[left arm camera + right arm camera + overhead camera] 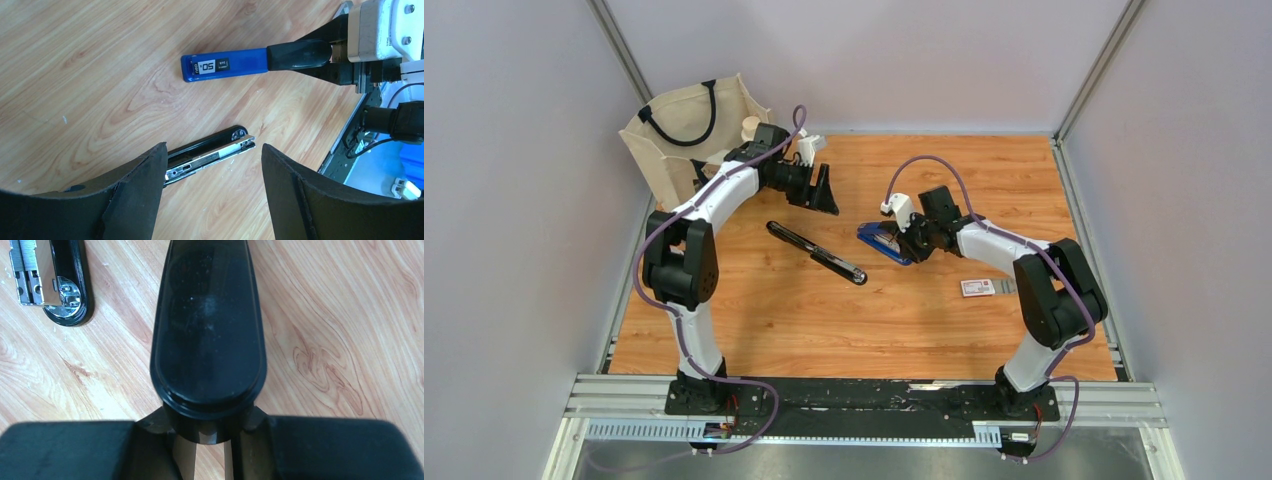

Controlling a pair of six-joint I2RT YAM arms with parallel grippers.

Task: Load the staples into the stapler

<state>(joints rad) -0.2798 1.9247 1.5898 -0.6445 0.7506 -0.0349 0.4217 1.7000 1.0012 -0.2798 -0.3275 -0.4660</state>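
The right tool (912,243) is pressed together on the black rear end of the blue stapler (882,242). That stapler rests on the tabletop (904,330) with its long axis running from about 10 to 4 o'clock in the overhead view, blue nose toward 10. Outward from that grip, the box of staples (977,288) lies flat at about 4 o'clock, just beside the right arm's elbow and apart from both staplers. The right arm is plainly the nearer one, but its tool is occupied. At about 9 o'clock lies the black stapler (814,252), folded open flat, its axis also about 10 to 4. The left tool (822,192) hangs spread and empty over the tabletop, with the black stapler at its 6 o'clock and the box well apart from it. I judge that the coming move turns on bringing staples from 4 o'clock across to a stapler. Only the overhead view shows the box. The left wrist view shows the black stapler's open metal channel (210,155). The right wrist view shows ribbed grey strips (25,270) at that stapler's end, perhaps staples already seated; I cannot tell.
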